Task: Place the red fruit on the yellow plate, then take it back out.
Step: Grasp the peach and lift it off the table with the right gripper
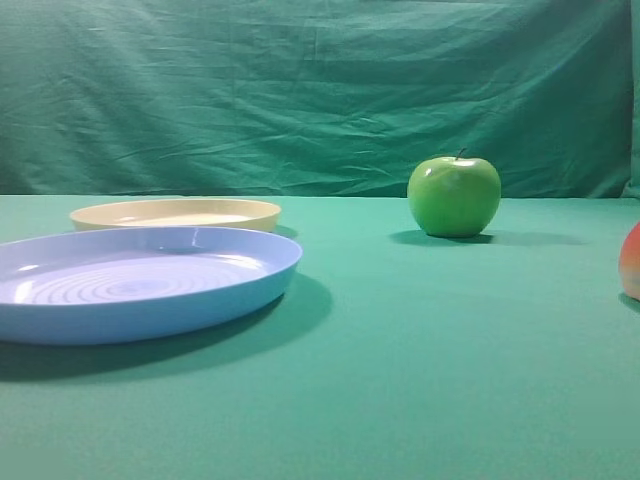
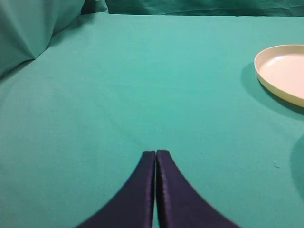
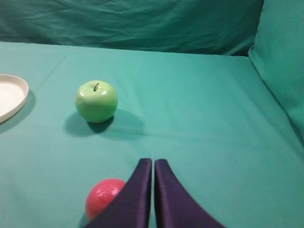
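Approach stage, nothing picked up yet. Red fruit (image 3: pixel 103 198) lay on the bench (image 3: pixel 199 109), touching nothing, at eight o'clock of the right gripper (image 3: pixel 153 162), fingers pressed together. Left gripper (image 2: pixel 155 153) likewise closed, idle. Yellow plate (image 1: pixel 176 213) empty, behind blue plate (image 1: pixel 140 280). Next, probably: spread fingers, shift over fruit, avoid green apple (image 3: pixel 96 100).

You have a green cloth table (image 1: pixel 420 380) with a green cloth backdrop (image 1: pixel 300 90) hung behind it. At your left front sits the light-blue plate (image 1: pixel 60 320), ringed inside, casting a shadow to its right. Directly behind it, partly hidden by its rim, lies the yellow plate (image 1: pixel 250 210). The green apple (image 1: pixel 454 196) stands upright right of centre, stem up, well apart from both plates. The red fruit (image 1: pixel 631 262) shows only as a sliver at the right edge.
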